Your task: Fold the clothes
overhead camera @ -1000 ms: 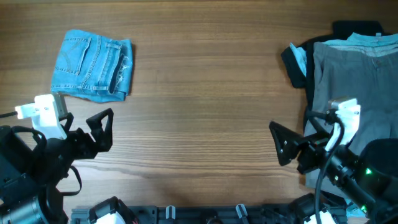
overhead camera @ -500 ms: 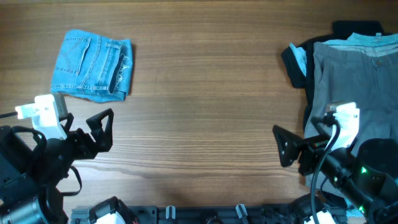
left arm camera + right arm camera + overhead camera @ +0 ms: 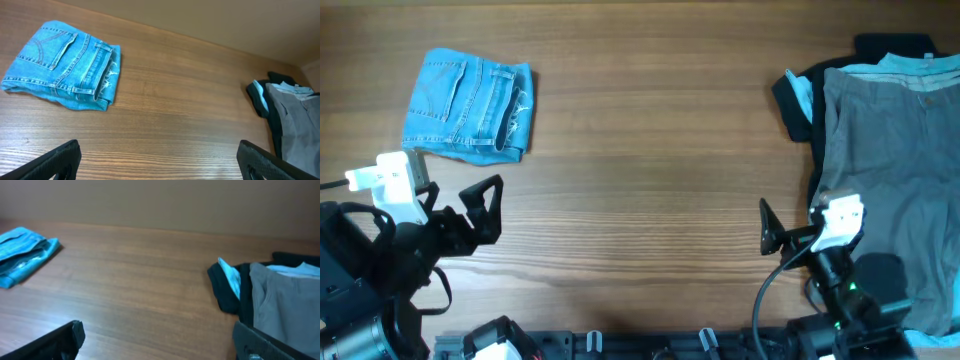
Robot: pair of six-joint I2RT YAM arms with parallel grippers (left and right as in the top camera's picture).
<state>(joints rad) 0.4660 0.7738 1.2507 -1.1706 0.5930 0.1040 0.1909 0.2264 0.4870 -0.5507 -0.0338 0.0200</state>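
The light-blue jeans (image 3: 468, 105) lie folded into a compact bundle at the far left of the wooden table, back pocket up, frayed hem on the right side. They also show in the left wrist view (image 3: 62, 64) and at the left edge of the right wrist view (image 3: 22, 252). My left gripper (image 3: 485, 208) is open and empty at the near left, below the jeans and apart from them. My right gripper (image 3: 770, 235) is open and empty at the near right, beside the grey trousers.
Grey trousers (image 3: 895, 170) lie on the right side over a black garment (image 3: 798, 100) with a light-blue piece showing at its edge. Both also show in the right wrist view (image 3: 280, 305). The table's front edge holds the arm bases.
My right arm has moved lower and turned somewhat, its gripper staying open. The left arm and the jeans have not moved.
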